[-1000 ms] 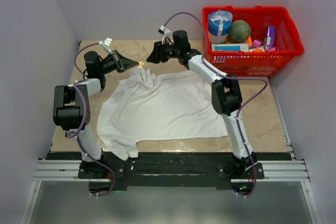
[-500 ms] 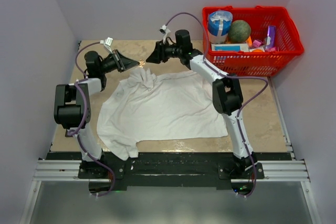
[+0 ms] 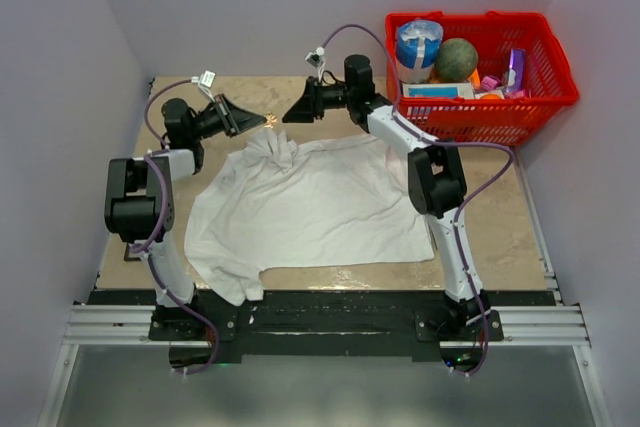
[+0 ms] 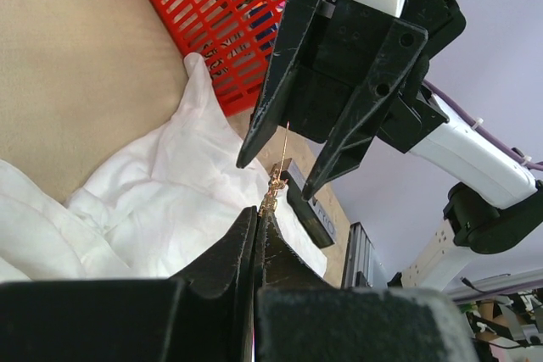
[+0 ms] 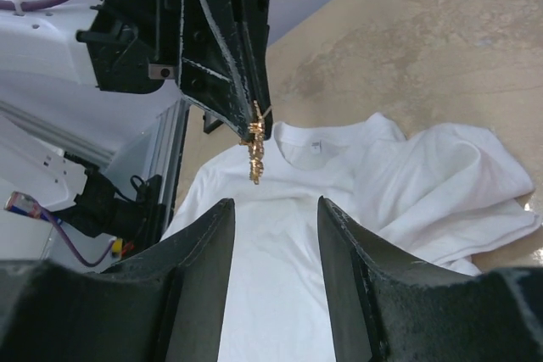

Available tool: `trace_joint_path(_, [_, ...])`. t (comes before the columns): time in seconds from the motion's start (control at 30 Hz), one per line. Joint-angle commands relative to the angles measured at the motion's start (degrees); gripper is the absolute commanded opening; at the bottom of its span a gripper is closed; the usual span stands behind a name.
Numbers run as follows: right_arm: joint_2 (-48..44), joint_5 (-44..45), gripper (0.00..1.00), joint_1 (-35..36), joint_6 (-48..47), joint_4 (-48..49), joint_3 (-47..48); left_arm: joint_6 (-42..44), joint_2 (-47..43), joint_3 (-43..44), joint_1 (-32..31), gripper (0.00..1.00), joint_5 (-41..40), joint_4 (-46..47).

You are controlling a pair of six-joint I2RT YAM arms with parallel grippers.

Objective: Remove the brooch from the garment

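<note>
brooch (image 4: 276, 184) pinched by raised left tool (image 4: 259, 214); right tool (image 5: 276, 203) gapes wide, facing it.

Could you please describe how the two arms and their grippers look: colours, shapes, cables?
Both arms have white tubular links joined by bulky black joints. A thin purple-grey cable loops along the left arm and the right arm, with a small white connector near each wrist. The left gripper and the right gripper are matte black, each with two long fingers tapering to narrow tips.

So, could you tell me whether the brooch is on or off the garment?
Off: the brooch hangs from the shut left gripper, clear of the garment.
</note>
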Motion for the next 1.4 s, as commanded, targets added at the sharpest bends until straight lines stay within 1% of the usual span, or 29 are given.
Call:
trace_joint_path(0.0, [-1.8,-3.2,0.47,0.5,1.6,3.3,1.0,-1.2,1.2,3.1,-1.2,0.0,0.3,3.8])
trace_joint_path(0.17, [-1.3,-3.9,0.44,1.2,2.0,4.0,2.1,-1.1,1.9,4.2,-1.7,0.0,0.2,3.3])
trace_joint_path(0.47, [-0.7,-2.3,0.29,1.7,1.3,3.1,2.6,-1.5,3.4,5.8,-2.3,0.0,0.7,3.5])
trace_joint_path(0.63, [-0.2,-1.1,0.24,2.2,1.2,3.1,3.3,-1.5,3.8,6.1,-2.4,0.0,0.9,3.2])
trace_joint_path(0.77, [0.1,-0.8,0.18,2.5,1.1,3.1,4.0,-1.4,4.0,6.4,-2.5,0.0,0.9,2.8])
trace_joint_path(0.8, [0.1,-0.8,0.14,2.5,1.1,3.0,3.9,-1.3,4.0,6.4,-2.4,0.0,0.8,2.8])
trace_joint_path(0.9, [0.1,-0.6,0.06,2.6,0.9,2.6,3.8,-1.0,4.1,6.5,-2.4,0.0,0.8,2.2])
trace_joint_path(1.0, [0.0,-0.3,0.02,2.5,0.7,2.4,3.8,-0.3,4.2,6.9,-2.6,0.01,0.6,1.1])
trace_joint_path(1.03, [-0.1,-0.1,0.01,2.5,0.5,2.0,3.9,-0.1,4.3,7.0,-2.5,0.07,0.6,0.1])
trace_joint_path(1.1, [-0.1,0.4,0.0,2.5,0.1,1.2,3.9,0.4,4.3,7.1,-2.7,0.11,0.6,-0.2])
trace_joint_path(1.2, [-0.2,0.7,0.0,2.5,-0.2,0.4,4.0,1.1,4.2,7.1,-2.6,0.3,0.5,-1.1])
trace_joint_path(1.23, [-0.2,0.7,0.0,2.5,-0.4,0.2,4.0,1.6,4.1,7.2,-2.7,0.39,0.6,-2.0])
trace_joint_path(1.3, [-0.2,0.6,0.0,2.5,-0.8,-0.8,4.2,4.3,3.5,7.8,-2.5,0.44,1.0,-3.5])
trace_joint_path(1.33, [-0.2,0.5,0.0,2.4,-1.2,-1.2,4.4,5.7,3.2,8.0,-2.4,0.48,1.5,-5.9])
trace_joint_path(1.37, [-0.1,0.4,0.0,2.1,-1.3,-2.3,4.5,8.5,2.6,8.4,-2.4,0.48,1.9,-6.9])
